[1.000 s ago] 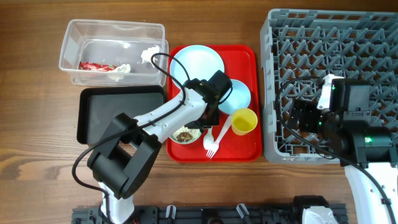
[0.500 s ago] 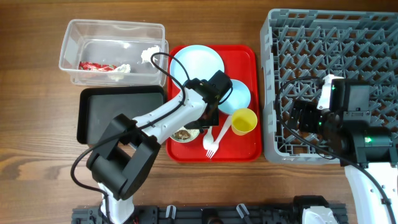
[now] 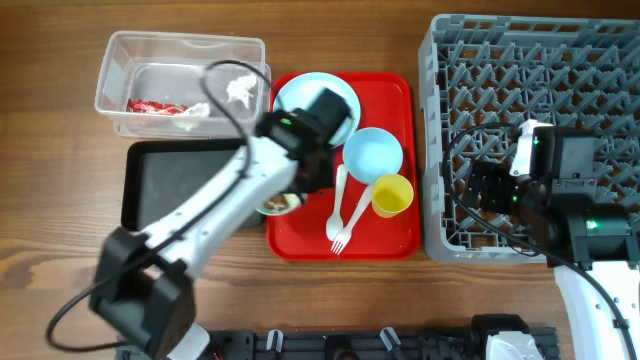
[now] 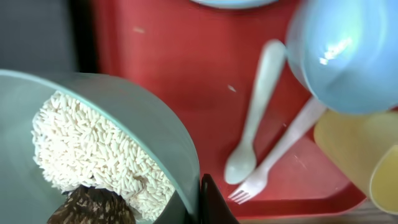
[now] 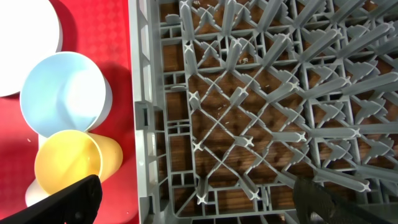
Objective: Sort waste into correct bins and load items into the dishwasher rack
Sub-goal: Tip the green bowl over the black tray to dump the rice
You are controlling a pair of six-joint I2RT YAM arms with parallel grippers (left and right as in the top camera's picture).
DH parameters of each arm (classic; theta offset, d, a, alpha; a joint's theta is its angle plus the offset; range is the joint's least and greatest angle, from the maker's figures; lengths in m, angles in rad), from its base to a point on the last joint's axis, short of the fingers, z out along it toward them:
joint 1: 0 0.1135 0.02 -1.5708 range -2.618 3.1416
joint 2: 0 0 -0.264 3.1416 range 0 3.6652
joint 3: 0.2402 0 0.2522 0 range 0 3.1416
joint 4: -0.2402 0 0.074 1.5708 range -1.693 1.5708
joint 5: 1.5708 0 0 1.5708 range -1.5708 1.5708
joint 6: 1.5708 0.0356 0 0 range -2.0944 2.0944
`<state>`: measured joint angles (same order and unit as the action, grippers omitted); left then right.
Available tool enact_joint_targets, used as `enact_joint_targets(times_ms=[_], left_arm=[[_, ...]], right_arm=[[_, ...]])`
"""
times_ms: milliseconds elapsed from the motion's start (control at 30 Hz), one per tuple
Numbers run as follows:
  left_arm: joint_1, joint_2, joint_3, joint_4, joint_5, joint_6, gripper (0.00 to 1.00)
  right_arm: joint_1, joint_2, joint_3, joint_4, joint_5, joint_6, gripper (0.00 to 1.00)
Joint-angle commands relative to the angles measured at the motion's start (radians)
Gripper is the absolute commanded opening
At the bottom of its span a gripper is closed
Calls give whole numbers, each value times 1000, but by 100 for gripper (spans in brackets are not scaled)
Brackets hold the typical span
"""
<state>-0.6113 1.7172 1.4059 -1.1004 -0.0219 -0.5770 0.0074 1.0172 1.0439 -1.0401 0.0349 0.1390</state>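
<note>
Pale green plastic bowl (image 4: 134,115) of white rice (image 4: 93,149) over flat red serving tray's (image 4: 168,50) left edge; left wrist view alone shows left gripper (image 4: 199,198) clamping its rim. Right gripper (image 5: 198,183) splayed.

left arm (image 3: 200,225): runs from lower left up to frame centre, wrist tipped down | left gripper (image 3: 298,188): clamped on rim of pale green bowl (image 4: 163,127) (one dark finger (image 4: 210,202) shows outside the wall) | right arm (image 3: 590,235): lower right, folded, pointing left | right gripper (image 3: 487,186): fingers spread wide apart
</note>
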Motion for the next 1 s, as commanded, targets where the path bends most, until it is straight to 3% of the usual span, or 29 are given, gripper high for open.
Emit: enact_joint_targets(times_ms=[0,300,600,967], left_arm=[[153,-53,19,-5,137,93,4],[522,-47,-14,8,623,419,4],[837,-45,-220,58,1041,696,4],[1102,-45,-386,72,1354,783,4]], right_arm=[[0,7,23,-2,17,18,100],[0,7,23,-12,17,18,100],[0,7,23,-13,17,18,100],[0,7,23,-13,17,18,100]])
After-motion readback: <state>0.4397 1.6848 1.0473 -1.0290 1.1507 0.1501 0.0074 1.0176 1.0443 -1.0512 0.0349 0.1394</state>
